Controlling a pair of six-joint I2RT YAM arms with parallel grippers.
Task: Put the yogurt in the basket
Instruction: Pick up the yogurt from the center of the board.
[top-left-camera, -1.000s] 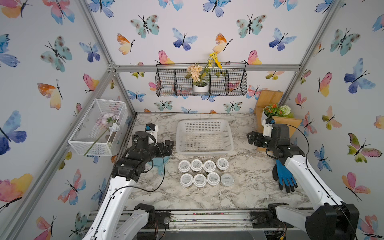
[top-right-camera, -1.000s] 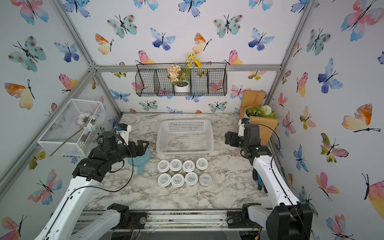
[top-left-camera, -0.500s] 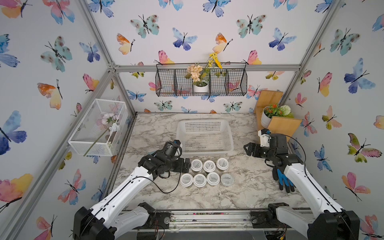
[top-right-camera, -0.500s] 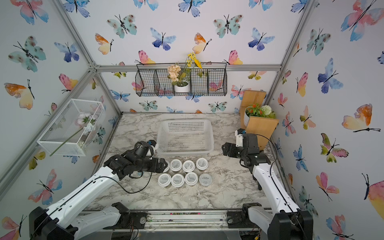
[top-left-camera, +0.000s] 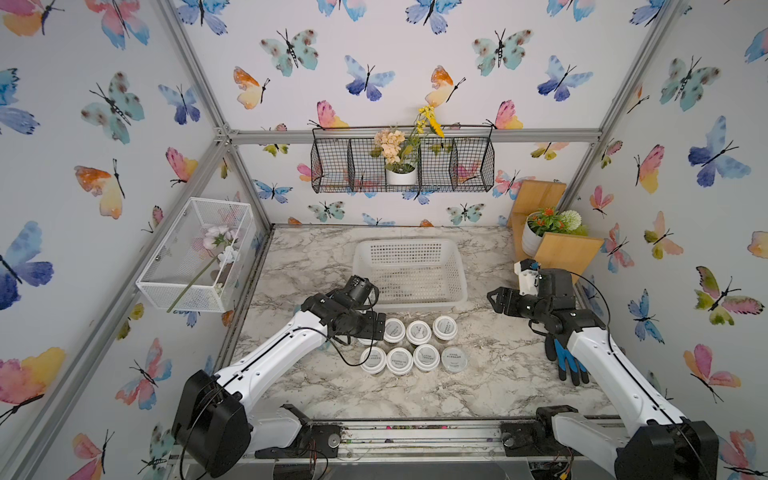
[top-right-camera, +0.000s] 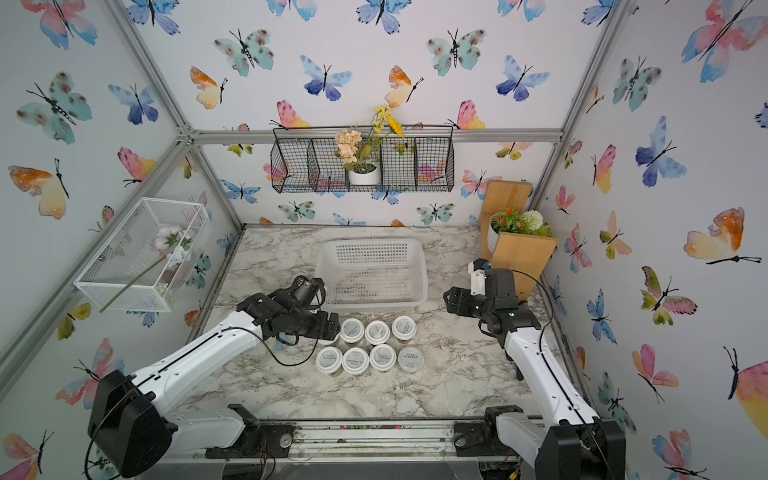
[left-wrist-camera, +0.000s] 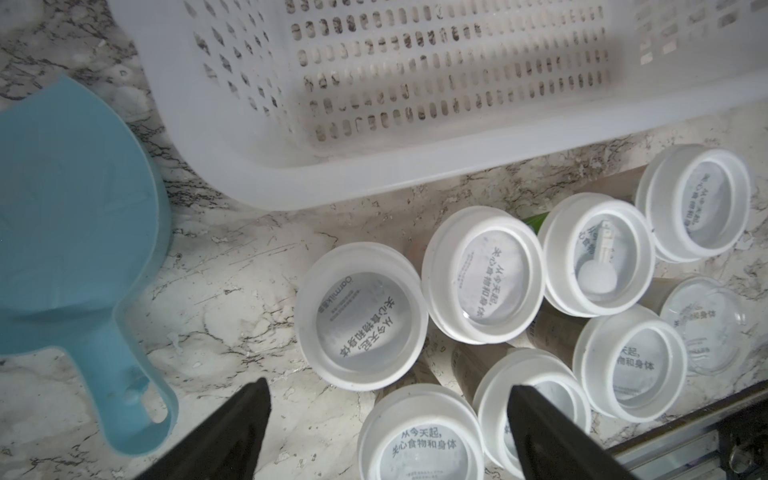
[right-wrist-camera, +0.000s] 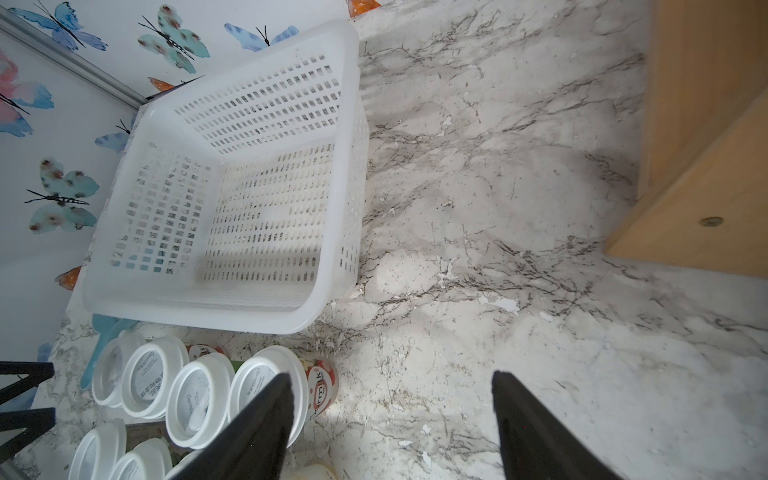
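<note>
Several yogurt cups (top-left-camera: 418, 331) stand in two rows on the marble top, just in front of the white basket (top-left-camera: 411, 305), which holds nothing. The front right cup (top-left-camera: 454, 359) has a flat grey lid. My left gripper (top-left-camera: 376, 328) hovers open over the left end of the back row and hides the cup there. In the left wrist view its fingers (left-wrist-camera: 232, 432) straddle white-rimmed lids (left-wrist-camera: 361, 316) below the basket's rim (left-wrist-camera: 374, 153). My right gripper (top-left-camera: 496, 299) is open over bare marble to the right of the cups and the basket (right-wrist-camera: 199, 307).
A pale blue scoop (left-wrist-camera: 75, 208) lies left of the cups, under my left arm. A blue and black glove (top-left-camera: 567, 361) lies by the right wall. A wooden stand with a plant pot (top-left-camera: 552, 245) fills the back right corner. A white wire-mesh box (top-left-camera: 195, 253) hangs on the left wall.
My left arm has swung in from the left side and now reaches over the cups. My right arm has come forward and lower, and its jaws have narrowed.
</note>
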